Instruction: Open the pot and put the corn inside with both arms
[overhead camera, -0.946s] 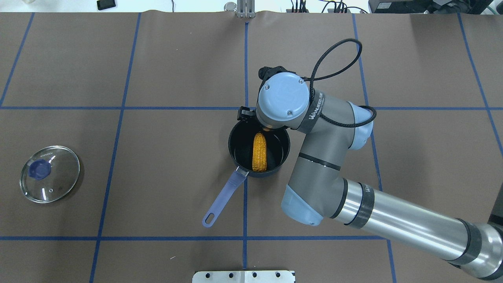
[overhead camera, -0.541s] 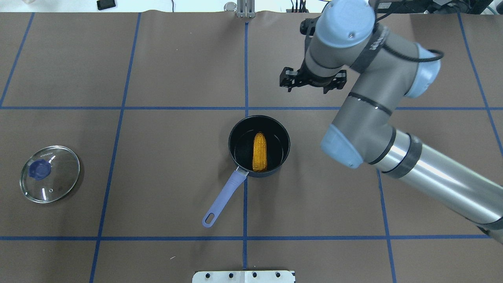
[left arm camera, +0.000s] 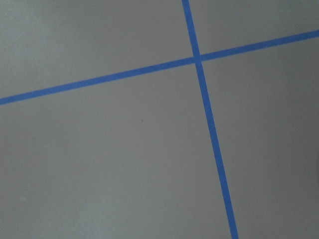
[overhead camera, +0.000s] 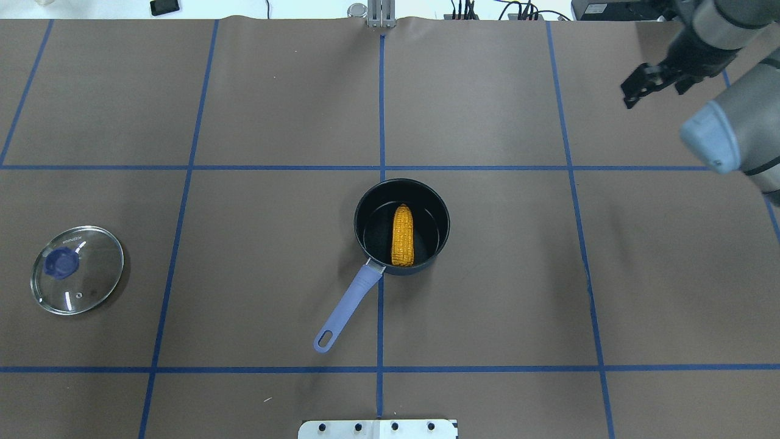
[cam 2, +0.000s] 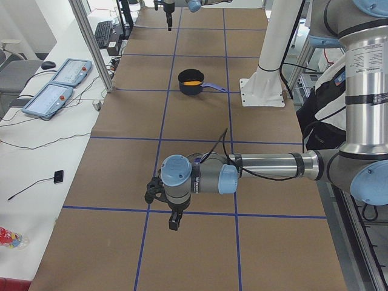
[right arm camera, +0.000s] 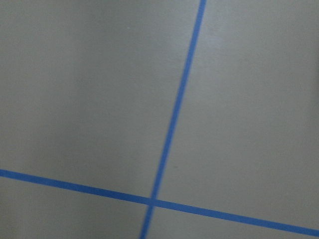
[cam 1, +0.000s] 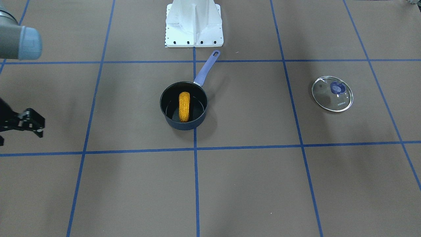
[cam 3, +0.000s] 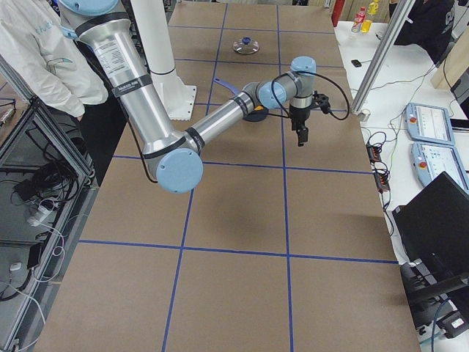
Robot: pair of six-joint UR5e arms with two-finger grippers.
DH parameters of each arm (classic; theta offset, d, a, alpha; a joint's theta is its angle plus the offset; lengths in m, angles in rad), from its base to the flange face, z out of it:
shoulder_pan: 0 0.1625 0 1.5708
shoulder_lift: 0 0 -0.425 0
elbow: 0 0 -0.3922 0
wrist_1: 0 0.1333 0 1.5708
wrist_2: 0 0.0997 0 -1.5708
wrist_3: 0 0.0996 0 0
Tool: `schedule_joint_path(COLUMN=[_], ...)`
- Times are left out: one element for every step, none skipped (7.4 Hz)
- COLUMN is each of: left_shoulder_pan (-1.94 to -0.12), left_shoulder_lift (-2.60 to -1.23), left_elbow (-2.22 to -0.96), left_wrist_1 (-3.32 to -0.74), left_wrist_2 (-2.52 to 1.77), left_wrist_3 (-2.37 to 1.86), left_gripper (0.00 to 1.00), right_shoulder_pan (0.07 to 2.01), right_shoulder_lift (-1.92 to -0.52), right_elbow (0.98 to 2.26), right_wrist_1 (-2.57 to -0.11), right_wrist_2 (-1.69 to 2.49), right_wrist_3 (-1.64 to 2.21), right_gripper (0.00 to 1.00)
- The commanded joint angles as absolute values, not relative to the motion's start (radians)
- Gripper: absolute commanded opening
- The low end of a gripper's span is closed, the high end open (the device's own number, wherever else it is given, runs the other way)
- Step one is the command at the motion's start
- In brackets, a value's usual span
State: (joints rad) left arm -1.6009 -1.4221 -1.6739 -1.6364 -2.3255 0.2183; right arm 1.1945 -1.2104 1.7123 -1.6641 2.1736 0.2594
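Note:
The orange-yellow corn (overhead camera: 402,242) lies inside the open dark pot (overhead camera: 363,206) at the table's middle, its tapered end toward the far side. The corn (cam 1: 184,106) and the pot (cam 1: 164,108) also show in the front view. The pot's purple handle (overhead camera: 347,305) points toward the robot's base. The glass lid (overhead camera: 77,269) with its blue knob lies flat on the table far to the left. My right gripper (overhead camera: 655,91) is open and empty, high over the far right of the table. My left gripper (cam 2: 173,215) shows only in the left side view, far from the pot; it is empty, but I cannot tell whether it is open or closed.
The white base plate (overhead camera: 378,428) sits at the near edge. Blue tape lines cross the brown table cover. Control pendants (cam 2: 57,85) and cables lie beyond the table's far edge. A person (cam 3: 37,51) stands by the robot's base.
My right arm has swung from over the pot up and away to the far right. The corn stays in the pot. The lid has not moved.

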Motion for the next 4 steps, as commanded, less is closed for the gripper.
schedule_joint_path(left_shoulder_pan=[-1.598,-1.6,-1.597,-1.594], left_shoulder_lift=[-1.404,-1.402,-1.399,-1.401], left_elbow=[-1.689,-1.695,-1.703,-1.703], left_wrist_1=[-1.64,-1.64,-1.631,-1.622], left_wrist_2=[-2.329,-2.329,-2.323,-2.321], left_wrist_3=[0.213,0.212,0.21,0.209], left_gripper=[0.99,0.99,0.99,0.99], right_shoulder_pan=[1.381,1.444,1.475,1.515], right_shoulder_lift=[-1.38,-1.475,-1.543,-1.584], right_elbow=[1.707,1.709,1.704,1.707], right_wrist_1=[-1.664,-1.663,-1.663,-1.66], right_wrist_2=[2.269,2.269,2.264,2.261], right_wrist_3=[-0.036,-0.126,-0.164,-0.166], right_gripper=[1.0,1.0,1.0,1.0])
